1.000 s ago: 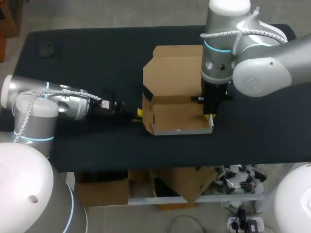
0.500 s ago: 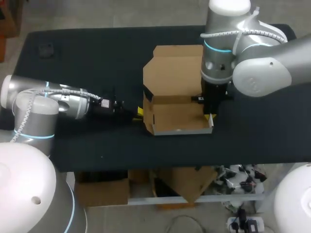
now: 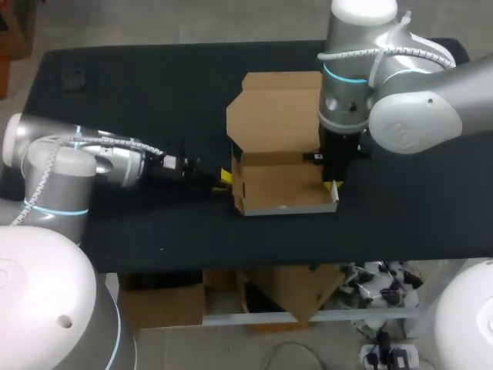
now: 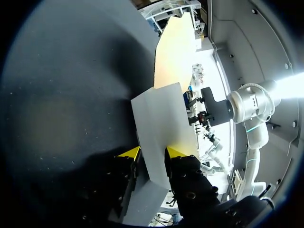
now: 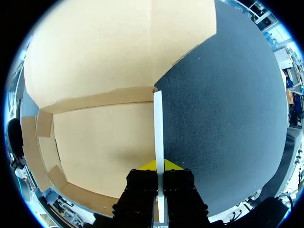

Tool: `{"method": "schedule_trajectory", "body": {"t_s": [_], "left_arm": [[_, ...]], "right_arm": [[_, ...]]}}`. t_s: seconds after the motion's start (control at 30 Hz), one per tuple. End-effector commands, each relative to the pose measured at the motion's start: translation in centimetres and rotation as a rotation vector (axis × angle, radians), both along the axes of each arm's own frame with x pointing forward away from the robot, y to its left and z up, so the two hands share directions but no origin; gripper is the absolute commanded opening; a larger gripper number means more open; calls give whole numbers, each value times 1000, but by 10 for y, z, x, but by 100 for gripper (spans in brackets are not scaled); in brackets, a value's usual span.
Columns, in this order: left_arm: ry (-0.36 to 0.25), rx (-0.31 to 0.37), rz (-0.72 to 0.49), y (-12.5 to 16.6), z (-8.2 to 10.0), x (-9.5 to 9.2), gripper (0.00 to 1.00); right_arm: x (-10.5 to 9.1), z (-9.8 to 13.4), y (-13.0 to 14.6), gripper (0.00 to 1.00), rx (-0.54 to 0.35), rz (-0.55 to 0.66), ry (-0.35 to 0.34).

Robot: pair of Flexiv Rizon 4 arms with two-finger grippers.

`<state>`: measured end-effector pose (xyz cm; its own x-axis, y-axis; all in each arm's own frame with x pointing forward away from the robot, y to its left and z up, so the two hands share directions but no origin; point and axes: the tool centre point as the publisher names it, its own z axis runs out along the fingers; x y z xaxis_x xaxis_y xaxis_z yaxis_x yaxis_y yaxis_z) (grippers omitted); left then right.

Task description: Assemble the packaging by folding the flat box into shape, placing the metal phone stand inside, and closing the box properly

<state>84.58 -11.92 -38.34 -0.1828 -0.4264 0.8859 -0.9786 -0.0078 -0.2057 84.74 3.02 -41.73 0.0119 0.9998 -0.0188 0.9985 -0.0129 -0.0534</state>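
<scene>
Table (image 3: 154, 100): a dark surface on which all the work is laid out.
Right arm (image 3: 416, 108): brought in from the right and stood over the right end of the box.
Left arm (image 3: 100, 162): stretched low across the table from the left, ending at the left end of the box.
Box (image 3: 281, 189): found at the middle of the table, half formed into a shallow open tray. Front and side walls are raised, and nothing is seen inside it.
Lid (image 3: 277, 112): left folded back flat on the table beyond the tray, with brown card showing.
Right wall (image 5: 158, 128): held upright and seen edge-on from the right wrist.
Left wall (image 4: 159, 118): seen leaning, its pale face turned to the left wrist camera.
Right gripper (image 5: 159, 166): pressed together on the right wall, which is pinched from both sides.
Left gripper (image 4: 152, 153): spread, with the left wall taken between the yellow tips. A firm clamp is not seen.
Small dark object (image 3: 74, 78): lying near the far left corner, well apart from the box. Whether it is the phone stand cannot be told.
Step in hand: the folding is judged unfinished, with the side walls being set square.
Next move: the left wall is probably to be gripped and stood upright. The tray would need to be steadied by the right gripper so that it is not pushed across the table.
</scene>
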Motion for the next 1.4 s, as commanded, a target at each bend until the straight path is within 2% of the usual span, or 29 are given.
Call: {"method": "schedule_trajectory", "body": {"t_s": [0.03,0.23,0.47,1.07,1.4], "left_arm": [[6,3,0,-3,0,1,34],[4,12,3,-5,5,1,34],[30,49,0,-11,6,0,37],[89,87,13,-15,7,1,37],[74,170,36,-20,9,1,37]], "right_arm": [[0,1,1,0,-2,-1,0],[0,1,1,0,-2,-1,0],[0,1,1,0,-2,-1,0],[0,1,1,0,-2,-1,0],[0,1,1,0,-2,-1,0]]}}
